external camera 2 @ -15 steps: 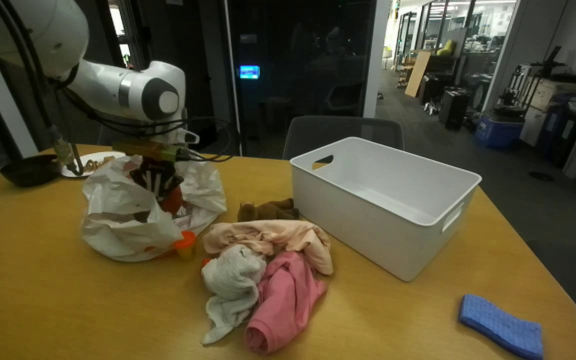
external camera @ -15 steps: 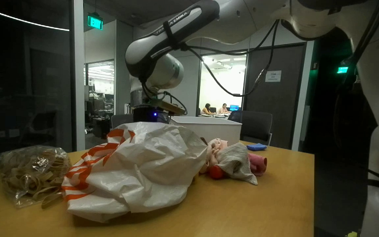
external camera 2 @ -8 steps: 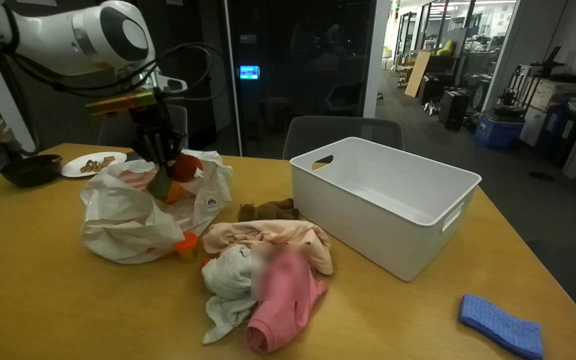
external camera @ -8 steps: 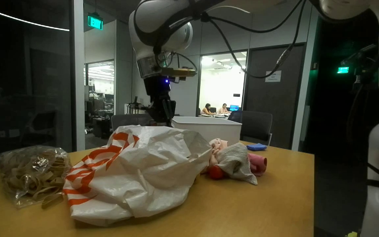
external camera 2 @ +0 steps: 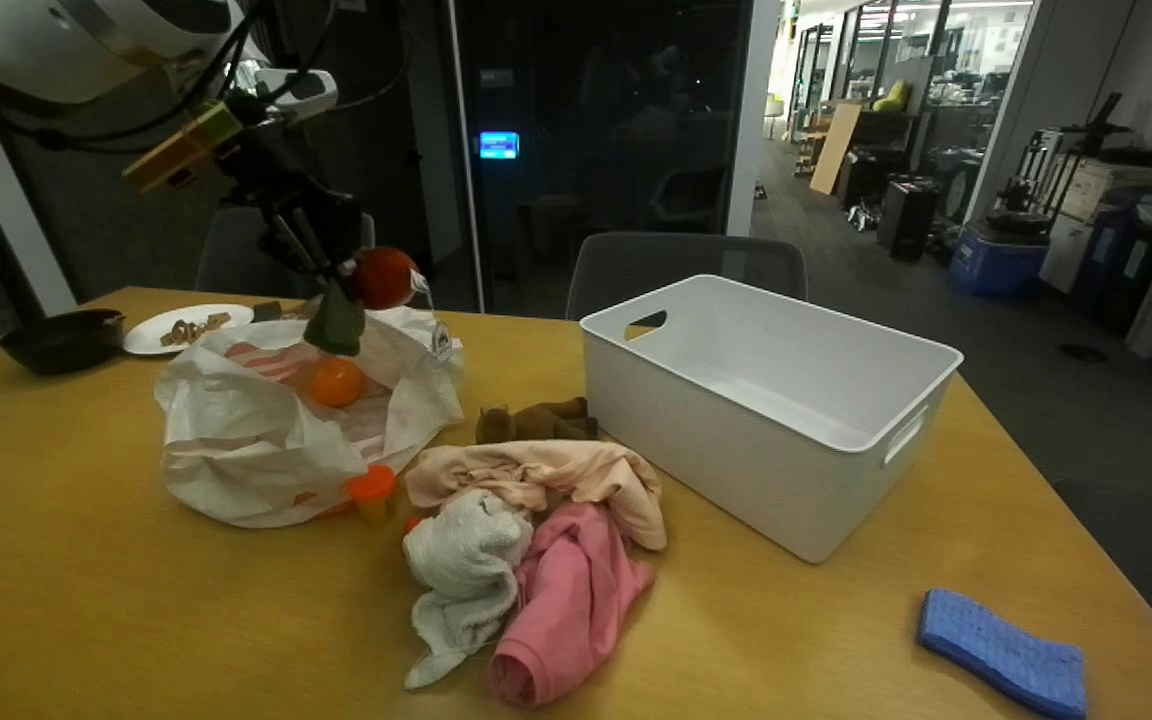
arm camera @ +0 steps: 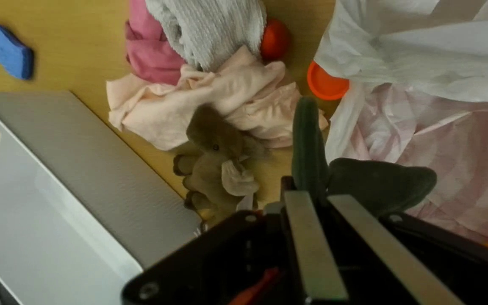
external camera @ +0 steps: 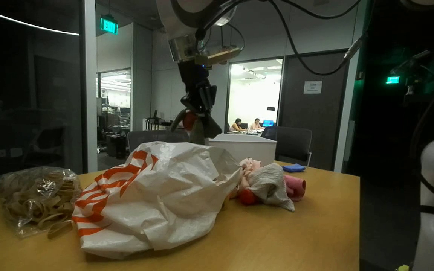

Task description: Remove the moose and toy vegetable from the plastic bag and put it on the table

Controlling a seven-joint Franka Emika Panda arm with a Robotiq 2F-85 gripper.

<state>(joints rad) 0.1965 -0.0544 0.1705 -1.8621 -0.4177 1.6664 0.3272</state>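
My gripper (arm camera: 318,197) is shut on a soft toy vegetable with dark green leaves (arm camera: 377,182) and a red round body (external camera 2: 383,277). It holds the toy above the open white plastic bag (external camera 2: 246,450), just clear of it. A tag dangles from the toy. The toy also shows in an exterior view (external camera: 189,120), above the bag (external camera: 164,195). The brown plush moose (external camera 2: 536,420) lies on the table between the white box and the peach cloth; it also shows in the wrist view (arm camera: 216,173). An orange ball (external camera 2: 336,382) lies in the bag mouth.
A white box (external camera 2: 716,430) stands beside the moose. Peach (external camera 2: 536,470), grey (external camera 2: 466,550) and pink (external camera 2: 576,600) cloths lie bunched up. An orange-lidded cup (external camera 2: 373,490) touches the bag. A clear bag of tan loops (external camera: 36,203), plate (external camera 2: 146,335), pan (external camera 2: 61,345) and blue sponge (external camera 2: 1001,650) lie around.
My gripper has risen out of the bag with the red and green toy and tilted. The orange ball now shows in the bag. The bag's rim has shifted slightly; the moose has not moved.
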